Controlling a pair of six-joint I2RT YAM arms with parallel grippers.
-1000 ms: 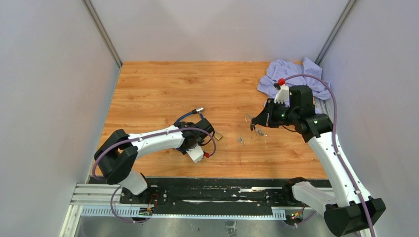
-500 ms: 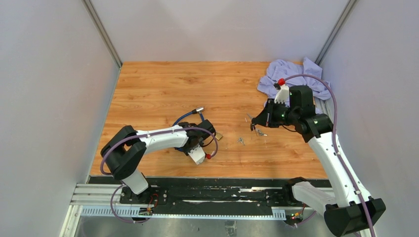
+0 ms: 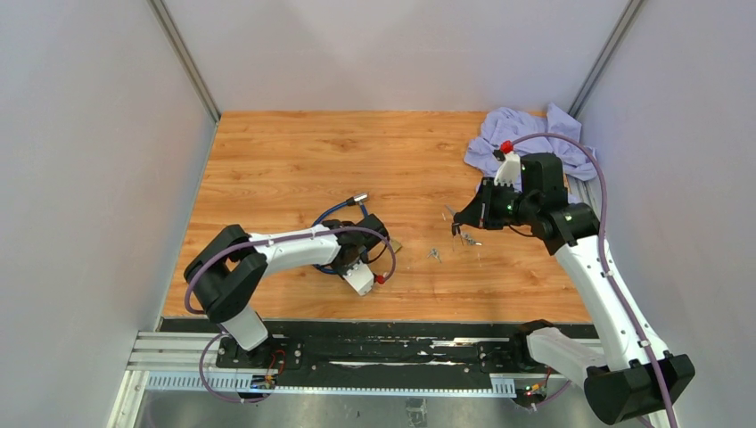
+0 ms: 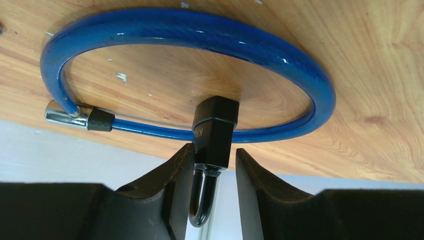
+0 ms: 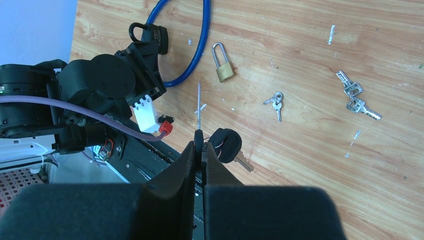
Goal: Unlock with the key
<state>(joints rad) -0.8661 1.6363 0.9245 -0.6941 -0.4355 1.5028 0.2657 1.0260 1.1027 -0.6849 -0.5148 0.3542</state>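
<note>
Wooden tabletop (image 3: 294, 152); left end effector (image 4: 214, 150) narrow around black-bodied blue cable lock (image 4: 200, 35); right end effector (image 5: 200, 146) pinches slim key (image 5: 198, 102).

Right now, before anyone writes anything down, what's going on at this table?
The left hand straddles the black lock body of the blue cable lock, fingers on either side; whether it grips firmly is unclear. The right hand is shut on a key, blade pointing out, held above the table away from the lock. A brass padlock and loose keys lie between the arms. The key is not yet in the lock.
</note>
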